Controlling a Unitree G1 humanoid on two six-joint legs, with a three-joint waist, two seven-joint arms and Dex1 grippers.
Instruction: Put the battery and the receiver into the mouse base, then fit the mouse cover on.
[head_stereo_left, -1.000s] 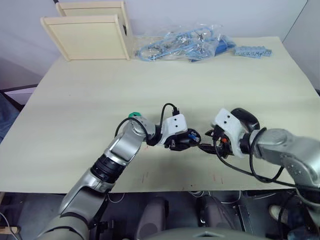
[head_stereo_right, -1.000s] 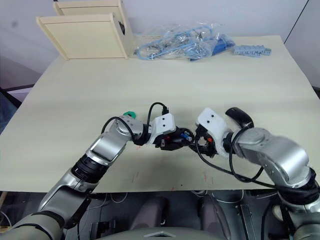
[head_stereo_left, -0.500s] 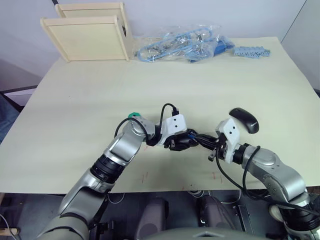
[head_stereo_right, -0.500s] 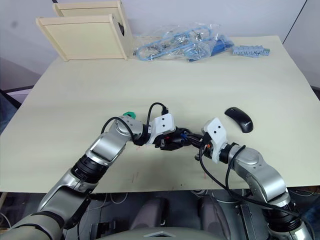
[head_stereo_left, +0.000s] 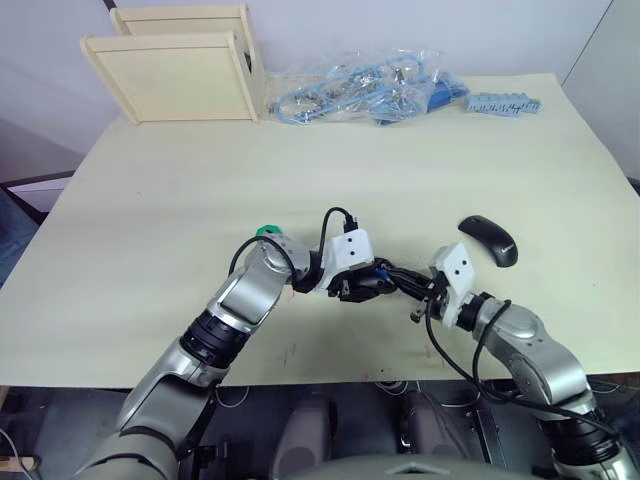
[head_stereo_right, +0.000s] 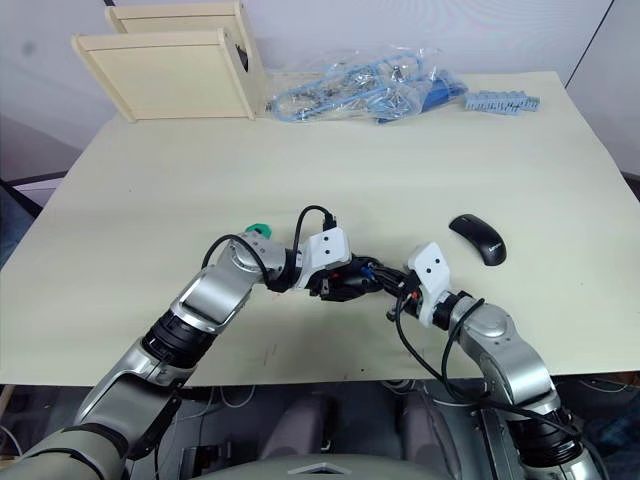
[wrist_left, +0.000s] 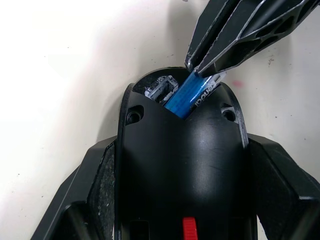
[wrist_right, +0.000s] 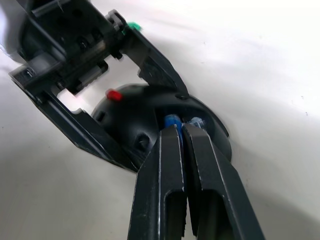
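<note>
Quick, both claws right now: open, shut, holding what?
Left claw: shut on the mouse base.
Right claw: shut on nothing, its tips against the battery in the base's compartment.

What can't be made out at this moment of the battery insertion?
- Lower end of the battery: left wrist view, sunk in the mouse base compartment.
- Right gripper contact with it: right wrist view, its own fingers cover it.
- Receiver: no view lets me identify it.
- Mouse cover pale mark: head views, too small.

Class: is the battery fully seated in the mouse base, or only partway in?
Partway in: the battery slants up out of the mouse base, its upper end touched by the right gripper's closed tips.
</note>
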